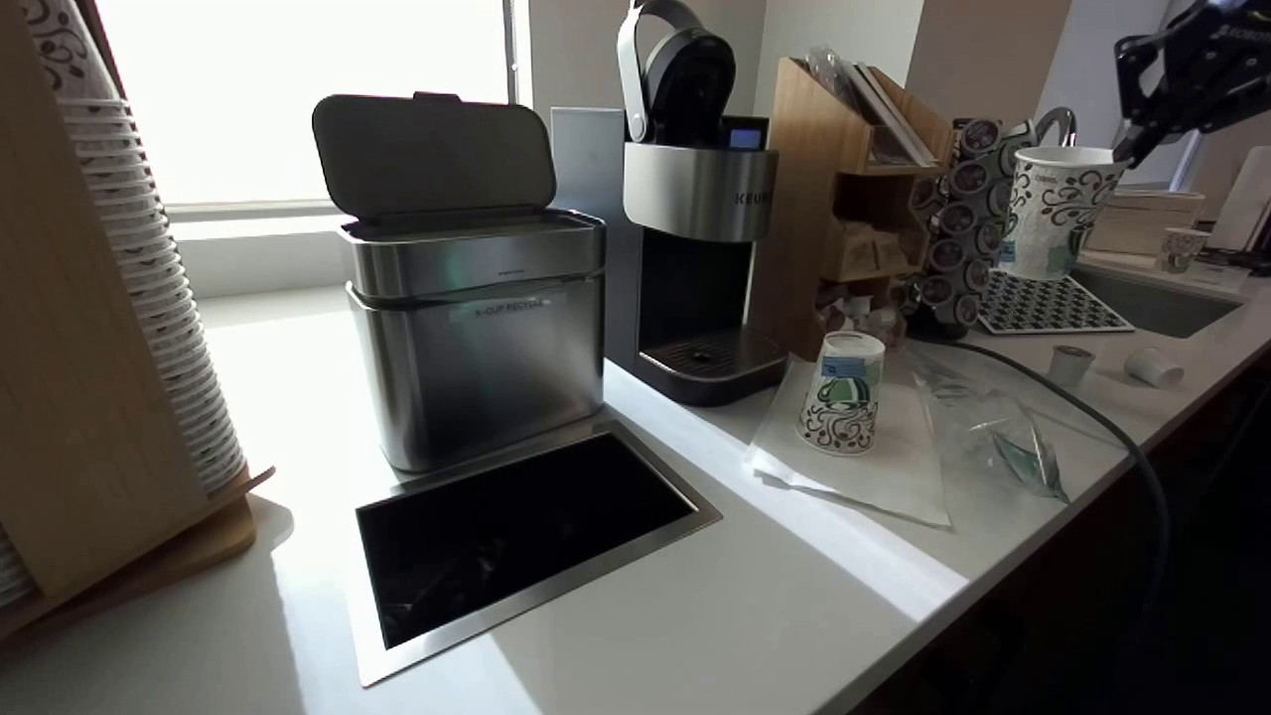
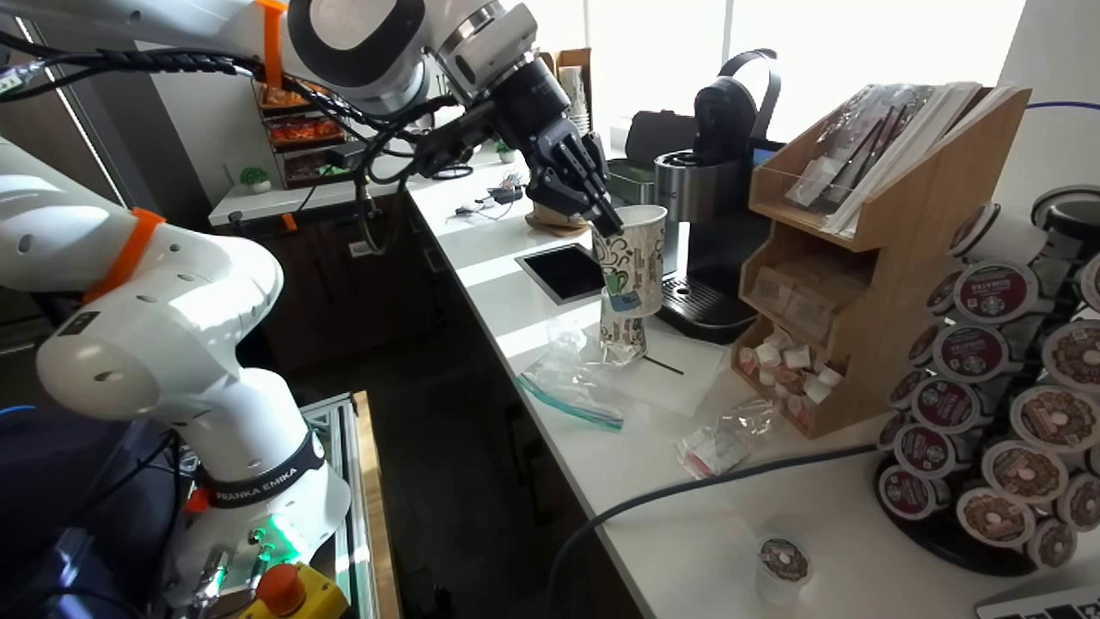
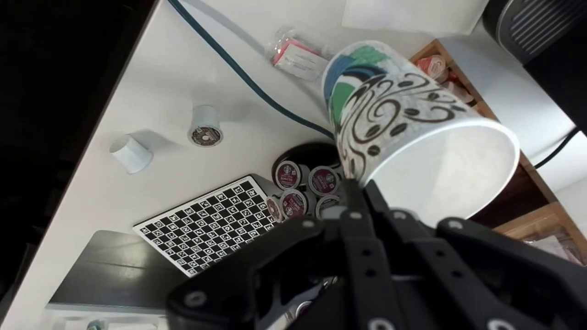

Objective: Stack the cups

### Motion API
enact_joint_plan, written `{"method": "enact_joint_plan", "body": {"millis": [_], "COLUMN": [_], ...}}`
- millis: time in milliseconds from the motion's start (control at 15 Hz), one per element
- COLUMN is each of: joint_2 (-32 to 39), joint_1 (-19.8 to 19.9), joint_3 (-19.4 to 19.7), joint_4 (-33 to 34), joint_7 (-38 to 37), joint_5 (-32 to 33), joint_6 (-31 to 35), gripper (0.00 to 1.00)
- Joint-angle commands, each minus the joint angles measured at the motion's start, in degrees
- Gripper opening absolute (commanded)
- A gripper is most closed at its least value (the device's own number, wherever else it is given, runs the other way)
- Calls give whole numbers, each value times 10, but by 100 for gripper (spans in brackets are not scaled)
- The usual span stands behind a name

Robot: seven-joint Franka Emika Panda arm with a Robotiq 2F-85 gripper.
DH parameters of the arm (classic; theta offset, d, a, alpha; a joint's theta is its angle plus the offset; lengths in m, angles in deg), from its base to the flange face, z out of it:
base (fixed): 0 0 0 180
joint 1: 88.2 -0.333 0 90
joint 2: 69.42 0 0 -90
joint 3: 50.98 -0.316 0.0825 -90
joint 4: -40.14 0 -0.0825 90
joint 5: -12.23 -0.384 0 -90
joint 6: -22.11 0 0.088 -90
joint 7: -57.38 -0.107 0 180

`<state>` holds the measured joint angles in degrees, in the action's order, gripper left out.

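My gripper [image 3: 365, 189] is shut on the rim of a white cup [image 3: 385, 110] patterned with dark swirls and green. One finger lies outside the wall, the other inside. In an exterior view the held cup [image 1: 1060, 214] hangs in the air, mouth up, well above the counter. A similar standing cup [image 1: 842, 397] rests upside down, wide end down, on a white sheet in front of the coffee maker. From the opposite side, the held cup [image 2: 632, 262] covers the upper part of that standing cup [image 2: 623, 335].
Around the sheet stand the coffee maker [image 1: 700, 199], wooden organizer [image 2: 911, 284] and pod carousel [image 2: 988, 413]. A clear plastic bag [image 2: 580, 383] and a dark cable [image 2: 722, 477] lie on the counter. A rectangular opening [image 1: 546, 531] sits before the steel bin [image 1: 487, 348].
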<state>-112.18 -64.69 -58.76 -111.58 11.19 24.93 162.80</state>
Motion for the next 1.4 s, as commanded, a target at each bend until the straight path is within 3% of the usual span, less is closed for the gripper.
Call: {"method": "enact_joint_plan", "body": {"millis": [0,200,867,1333], "joint_2": [2,10,109,166], "joint_1": [-3,0,87,96], "joint_3": [1,-5,-14,-27], "joint_4": [3,4,-24,-37], "joint_7": [-1,-9,-169,-273], "joint_5": [1,2,49,112], "joint_6": [-2,-1,68,105], "gripper": [4,1,1,1]}}
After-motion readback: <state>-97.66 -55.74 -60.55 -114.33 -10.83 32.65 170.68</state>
